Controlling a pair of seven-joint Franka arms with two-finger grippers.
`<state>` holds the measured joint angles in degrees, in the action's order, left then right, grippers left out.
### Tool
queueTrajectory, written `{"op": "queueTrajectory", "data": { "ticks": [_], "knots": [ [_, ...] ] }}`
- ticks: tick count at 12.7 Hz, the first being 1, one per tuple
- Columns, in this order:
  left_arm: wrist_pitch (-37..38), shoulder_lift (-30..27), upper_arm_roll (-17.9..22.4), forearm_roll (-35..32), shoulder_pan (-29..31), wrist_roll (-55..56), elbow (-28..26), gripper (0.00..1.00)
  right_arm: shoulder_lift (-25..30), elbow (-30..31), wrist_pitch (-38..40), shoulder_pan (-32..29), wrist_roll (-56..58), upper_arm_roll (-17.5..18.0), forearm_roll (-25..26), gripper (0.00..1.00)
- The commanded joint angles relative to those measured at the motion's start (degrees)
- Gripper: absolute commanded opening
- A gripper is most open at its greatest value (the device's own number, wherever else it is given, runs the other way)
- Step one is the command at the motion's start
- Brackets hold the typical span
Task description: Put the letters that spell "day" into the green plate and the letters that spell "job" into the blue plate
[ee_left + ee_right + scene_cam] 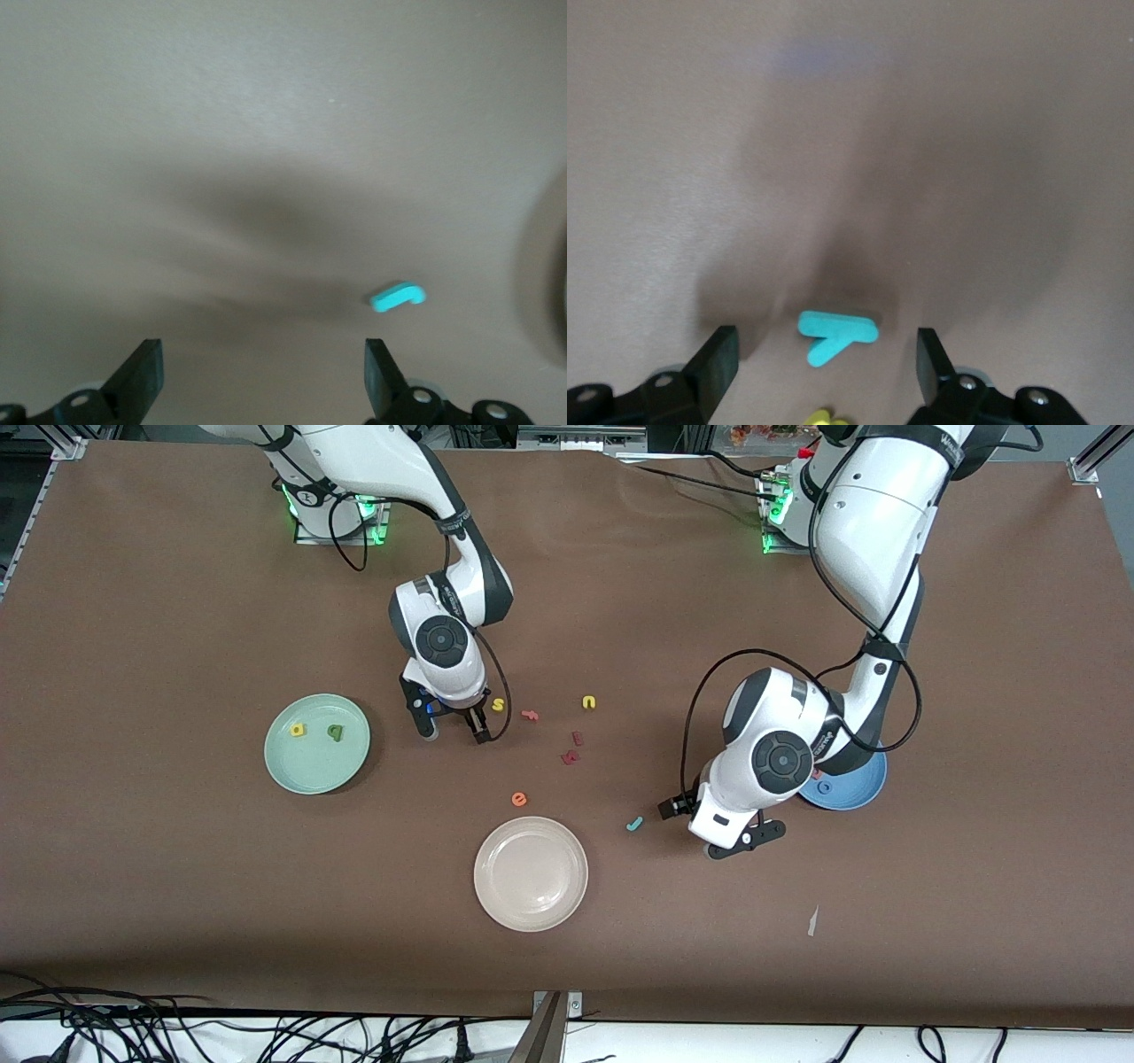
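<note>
right hand: I see my right hand point(454, 729) low over the worktop, fingers spread wide, nothing gripped.
teal y: the teal y point(835, 334) lies flat on the worktop between that hand's fingertips in the right wrist view; I cannot make it out from the front, where the hand covers it.
yellow s: the yellow s point(498, 704) sits just beside the right hand, toward the left arm's end.
left hand: my left hand point(719, 829) hangs over bare worktop, fingers wide apart, empty.
teal j: the teal j point(634, 824) lies near the left hand, toward the right arm's end; in the left wrist view it is just ahead of one fingertip point(379, 363), not between the two.
green plate: the green plate point(317, 743) holds the yellow a point(298, 730) and the dark green d point(335, 732), side by side.
blue plate: the blue plate point(846, 784) is partly hidden by the left arm; I see the blue o point(825, 786) in it.
worktop: brown worktop point(177, 868) with a cream plate point(531, 873), an orange e point(519, 799), a yellow u point(589, 702) and small red letters point(571, 748).
room: cables point(221, 1027) trail along the edge nearest the camera.
</note>
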<state>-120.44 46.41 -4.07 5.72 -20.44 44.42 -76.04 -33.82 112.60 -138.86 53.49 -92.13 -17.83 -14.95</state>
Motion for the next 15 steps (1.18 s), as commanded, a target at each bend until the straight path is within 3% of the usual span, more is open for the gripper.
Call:
{"op": "queueTrajectory", "data": {
  "ticks": [1, 5, 7, 11, 15],
  "knots": [
    [1.6, 5.4, 0.7, 1.3, -2.5, 7.3, 7.7, 1.0, 0.7, 1.2, -1.0, 0.1, 0.1, 0.2, -0.9, 0.67],
    [1.1, 8.8, 1.9, 0.8, -5.9, 15.6, 11.1, 1.0, 0.8, 1.2, -0.9, 0.1, 0.5, 0.2, -0.9, 0.3],
    [1.1, 10.6, 3.2, 0.8, -7.8, 18.2, 13.1, 1.0, 0.9, 1.1, -0.9, 0.1, 0.6, 0.2, -0.9, 0.17],
    [-0.8, 12.5, 6.3, 0.8, -9.7, 23.4, 14.1, 1.0, 3.2, 0.7, 1.7, 0.0, 7.0, -2.7, -0.6, 0.16],
    [-3.6, 13.8, 7.8, 0.8, -10.9, 25.7, 14.1, 1.0, 8.2, 0.8, 17.6, 0.0, 34.3, -15.2, -0.6, 0.17]
  ]
}}
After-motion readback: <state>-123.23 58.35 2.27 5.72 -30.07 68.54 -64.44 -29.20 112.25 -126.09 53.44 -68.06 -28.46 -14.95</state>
